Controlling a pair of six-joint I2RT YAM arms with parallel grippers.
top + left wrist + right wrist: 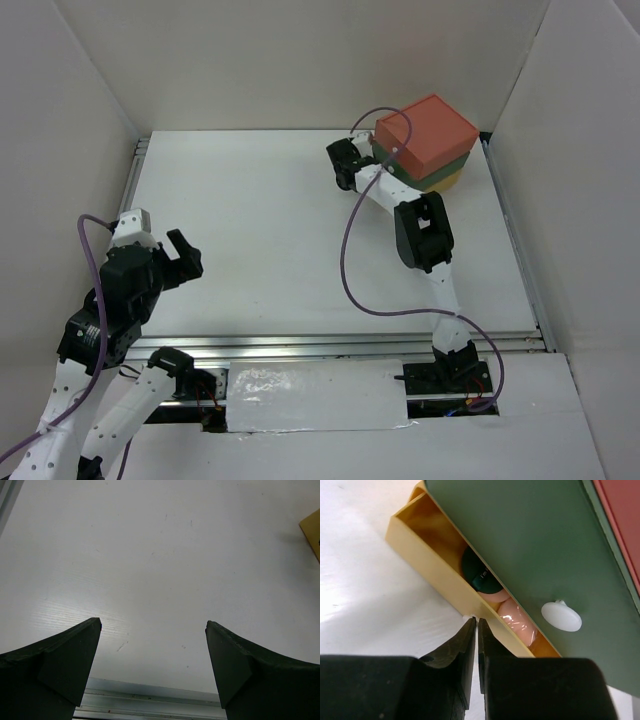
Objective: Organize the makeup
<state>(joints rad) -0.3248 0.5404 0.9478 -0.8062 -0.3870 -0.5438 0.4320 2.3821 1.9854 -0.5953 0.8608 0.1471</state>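
a: top?
b: left gripper apart, near-left. right gripper at the box, far right, so right's nearer.
a: left wrist?
b: table below, fingers wide.
a: right wrist?
b: fingers together at the drawer front, grip unclear. disc and compacts lie inside the ajar drawer, just ahead of the tips.

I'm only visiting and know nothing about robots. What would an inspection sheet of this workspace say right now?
Surface: white table, faint scuffs.
Job's things: dark green disc and peach compacts lie in the part-open yellow drawer.
Clutter: nothing seen.
Grippers: left gripper open above the table; right gripper shut, tips at the yellow drawer's front.
Cables: purple cables loop along both arms.
Surroundings: white walls; drawer box in the far right corner.
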